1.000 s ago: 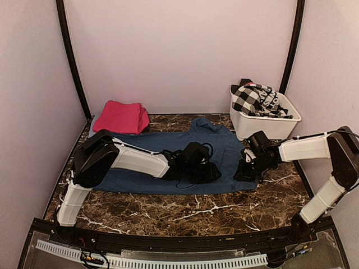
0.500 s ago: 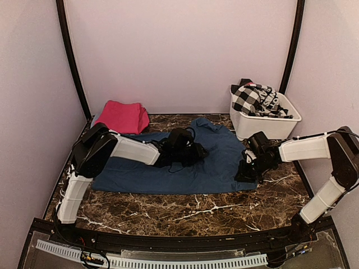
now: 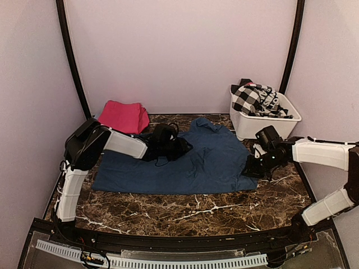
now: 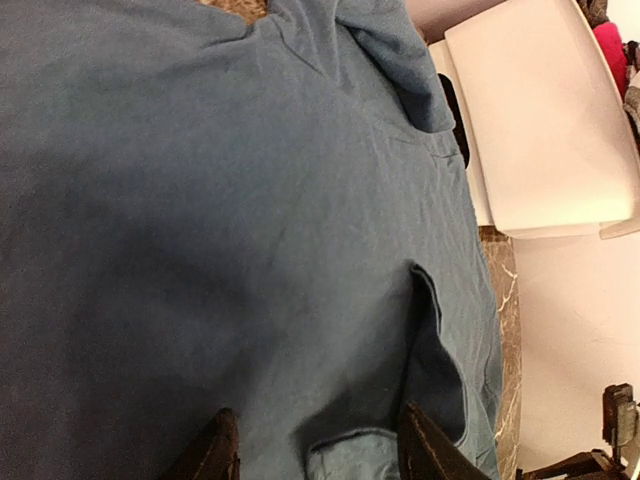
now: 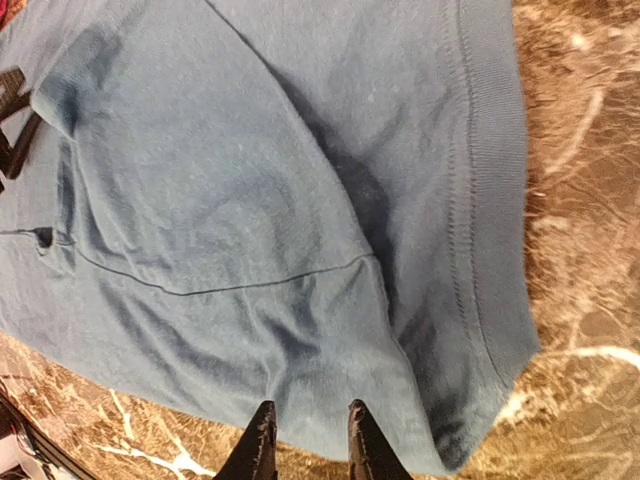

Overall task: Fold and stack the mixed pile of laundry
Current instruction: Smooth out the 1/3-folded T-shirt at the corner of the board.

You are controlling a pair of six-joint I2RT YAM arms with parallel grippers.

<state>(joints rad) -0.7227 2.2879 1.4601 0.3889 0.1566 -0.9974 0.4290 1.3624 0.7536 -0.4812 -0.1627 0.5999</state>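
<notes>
Marble tabletop (image 3: 224, 207), pale pink walls (image 3: 179, 50).
Navy T-shirt (image 3: 213, 162) lay spread; left gripper (image 4: 320, 430) stood released (right gripper (image 5: 310, 410) at its hem: grip untellable).

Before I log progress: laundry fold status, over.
Left fingers open over navy T-shirt. Right fingers narrow at its corner, grip unclear. T-shirt flat, unfolded. Nothing blocking.

- The left arm (image 3: 72, 188) has white shell links and bulky black joint housings, and rises from the left end of the black base rail (image 3: 168, 240).
- The right arm (image 3: 324, 152) has the same white links and black joints, and rises from the rail's right end.
- Thin black cables (image 3: 92, 259) curl under the rail's left end.
- The left gripper (image 4: 318, 428) has dark, tapered fingers, seemingly matte black; the view is blurred.
- The right gripper (image 5: 310, 412) has slim black fingers.
</notes>
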